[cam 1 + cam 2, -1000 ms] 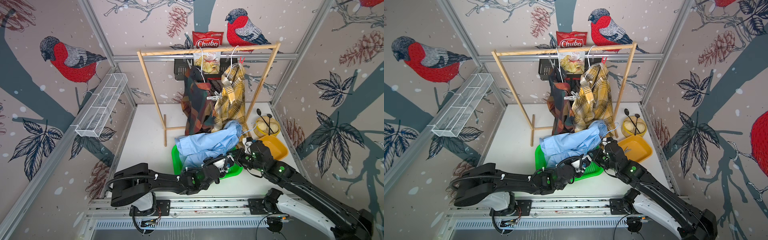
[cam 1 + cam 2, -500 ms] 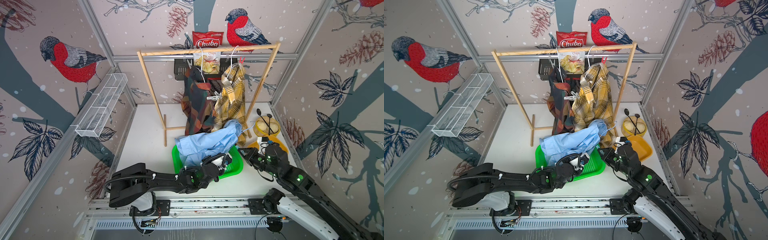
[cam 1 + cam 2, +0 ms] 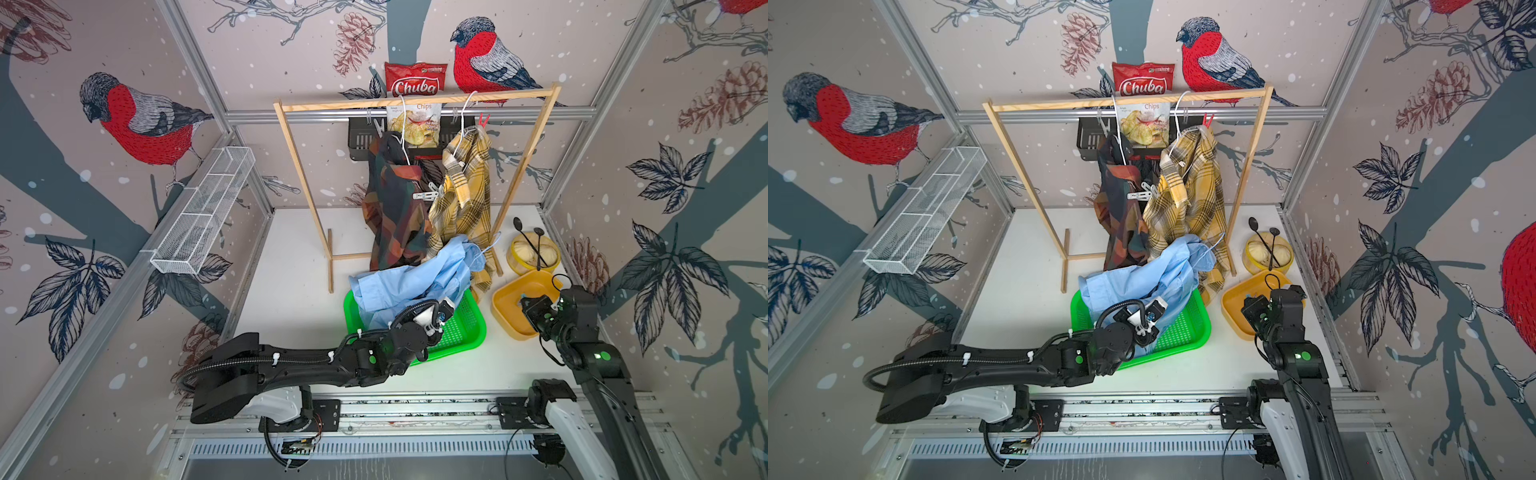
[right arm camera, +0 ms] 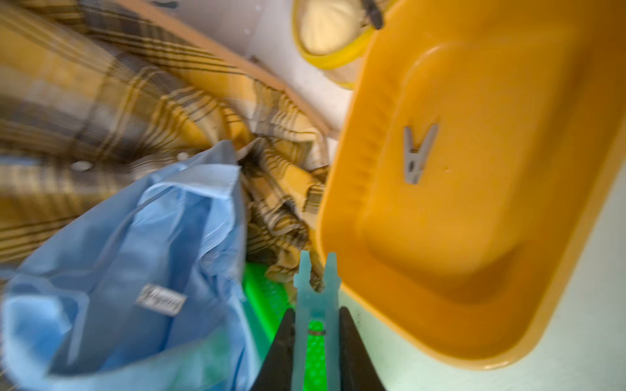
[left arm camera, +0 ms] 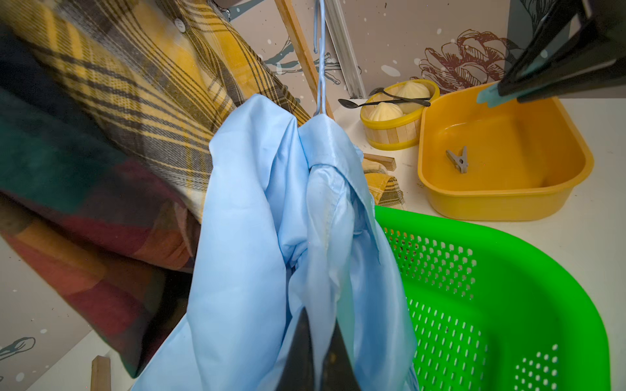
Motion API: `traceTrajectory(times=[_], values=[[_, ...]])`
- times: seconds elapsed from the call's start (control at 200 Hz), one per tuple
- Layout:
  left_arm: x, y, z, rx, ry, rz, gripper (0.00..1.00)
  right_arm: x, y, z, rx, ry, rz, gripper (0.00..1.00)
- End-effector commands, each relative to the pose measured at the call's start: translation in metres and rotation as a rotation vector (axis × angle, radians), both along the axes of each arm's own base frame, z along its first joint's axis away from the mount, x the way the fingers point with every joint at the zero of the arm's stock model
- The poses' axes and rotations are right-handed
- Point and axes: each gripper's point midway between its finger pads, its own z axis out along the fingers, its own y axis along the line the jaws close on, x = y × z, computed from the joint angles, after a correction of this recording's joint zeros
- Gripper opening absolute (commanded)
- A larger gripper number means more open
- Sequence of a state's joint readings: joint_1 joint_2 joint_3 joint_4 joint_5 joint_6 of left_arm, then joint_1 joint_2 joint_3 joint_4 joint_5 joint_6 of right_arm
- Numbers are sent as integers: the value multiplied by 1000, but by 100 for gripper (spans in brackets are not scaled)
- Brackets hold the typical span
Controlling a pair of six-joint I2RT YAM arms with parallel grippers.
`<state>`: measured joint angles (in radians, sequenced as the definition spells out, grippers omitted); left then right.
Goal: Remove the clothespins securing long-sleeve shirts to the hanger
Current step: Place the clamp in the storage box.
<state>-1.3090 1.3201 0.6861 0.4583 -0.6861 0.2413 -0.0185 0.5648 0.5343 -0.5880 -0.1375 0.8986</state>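
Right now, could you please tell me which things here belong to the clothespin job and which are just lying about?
Job: teal clothespin in the right gripper; grey clothespin in the yellow tub; light blue shirt in the left gripper; check shirt; plaid shirt; white clothespin; red clothespin.
Lying about: chips bag; bun steamer; wire shelf; green basket.

A dark check shirt (image 3: 395, 216) and a yellow plaid shirt (image 3: 465, 199) hang from a wooden rack (image 3: 332, 101); a light blue shirt (image 3: 411, 282) slumps into a green basket (image 3: 467, 330), the left gripper (image 3: 448, 306) at its folds; the right gripper (image 3: 524, 302) hovers over a yellow tub (image 3: 509, 311).
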Motion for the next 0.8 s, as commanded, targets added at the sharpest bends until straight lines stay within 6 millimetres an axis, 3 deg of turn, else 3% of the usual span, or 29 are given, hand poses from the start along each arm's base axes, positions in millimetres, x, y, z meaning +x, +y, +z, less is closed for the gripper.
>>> traceTrajectory(times=[0.0,0.1,0.225,0.465,0.595,0.68,0.795], values=[[1,5,13,-62,14,17,0,14,-12,-18,22,-26,14,4],[-2,10,26,-96,14,10,0,21,-37,-33,2,-16,-55,5],[-6,10,32,-110,13,-4,0,33,-51,-41,-9,-7,-81,11],[-14,6,35,-100,15,-33,0,47,-55,-54,13,53,-74,54],[-16,9,43,-128,14,-35,0,50,-54,-44,-25,28,-58,74],[-17,12,49,-144,16,-36,0,53,-47,-35,-55,13,-20,78],[-19,19,60,-174,19,-38,0,60,-19,-8,-127,-53,75,81]])
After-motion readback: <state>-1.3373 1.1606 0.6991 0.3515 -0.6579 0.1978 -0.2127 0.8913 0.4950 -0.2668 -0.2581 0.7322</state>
